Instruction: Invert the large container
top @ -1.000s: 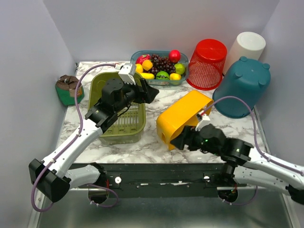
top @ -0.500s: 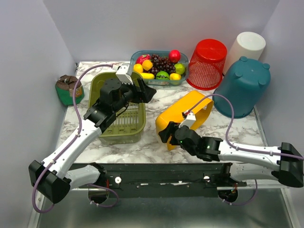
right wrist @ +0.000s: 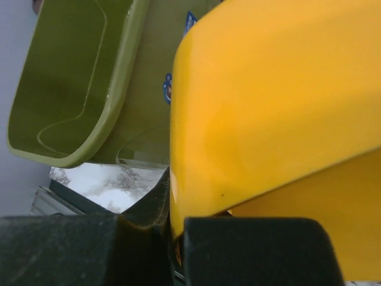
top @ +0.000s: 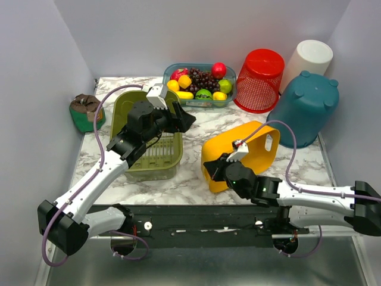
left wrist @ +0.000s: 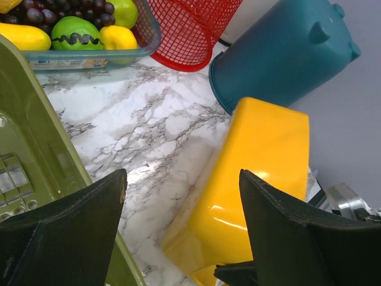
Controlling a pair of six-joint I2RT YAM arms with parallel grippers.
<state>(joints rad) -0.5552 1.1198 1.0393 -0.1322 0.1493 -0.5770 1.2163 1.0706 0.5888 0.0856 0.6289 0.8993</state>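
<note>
The yellow container [top: 244, 152] is seen near the middle of the tabletop [top: 190, 179], tipped off its base, with a handle slot showing on its far-right end. Its near-left edge is pinched between the fingers of the right tool [top: 221, 170], which is clenched on it; in the right wrist view the yellow wall [right wrist: 280, 89] fills most of the picture and is wedged between the dark fingers [right wrist: 250, 250].

Just to its left a green basket [top: 134, 110] is standing, and the left tool [top: 181, 116] is held over the basket's right rim, released, with its jaws wide apart and nothing between them. Behind the container a clear tray of toy fruit [top: 199, 102], an upturned red mesh basket [top: 260, 80], an upturned teal tub [top: 303, 110] and a white bin [top: 309, 56] are lined along the back; the teal tub is near the container's far-right end. A small green pot [top: 86, 113] is set at the left edge.

Whether the container's lower edge is touching the tabletop cannot be told. The tub [left wrist: 286, 53] and the container [left wrist: 262, 173] are cut off in the left wrist view.
</note>
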